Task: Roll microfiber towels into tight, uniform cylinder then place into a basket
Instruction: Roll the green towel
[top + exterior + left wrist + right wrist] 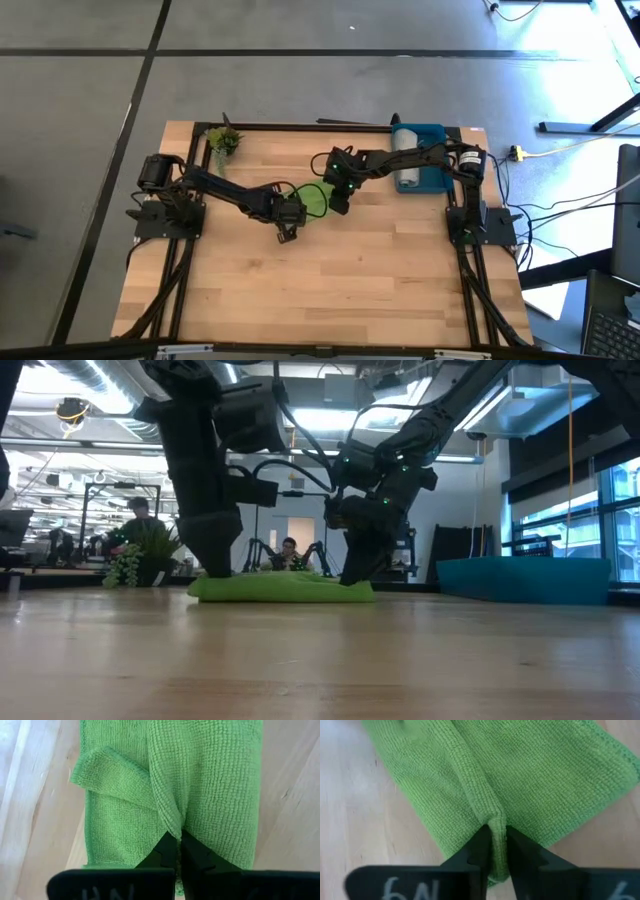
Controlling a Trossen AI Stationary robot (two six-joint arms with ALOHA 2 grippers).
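Note:
The bright green towel (316,196) lies flattened on the table's middle; in the left wrist view one corner (107,772) is folded over onto it. My left gripper (297,212) stands at its left end and my right gripper (338,203) at its right end. Both point down and the left one is shut on a ridge of the cloth, while the right one is opening around another. In the low view the left gripper (215,572) and the right gripper (352,578) stand at the ends of the towel (280,588). The light grey towel (405,165) lies rolled in the blue basket (434,135) at the far right. My left gripper pinches a raised ridge of the green towel (174,827) between its two fingers, close to the towel's edge. The fingers come from above. The rest of the cloth lies on the table. My right gripper is opening around a raised lengthwise fold of the green towel (496,822) between its two fingers, close to the towel's edge. The fingers come from above and lie along the fold. The rest of the cloth lies flat on the table.
A small green plant (222,140) stands at the far left corner and shows in the low view (135,555). The basket also shows in the low view (525,578) at the right. Bare wood stretches toward the near edge. People sit in the room beyond the table.

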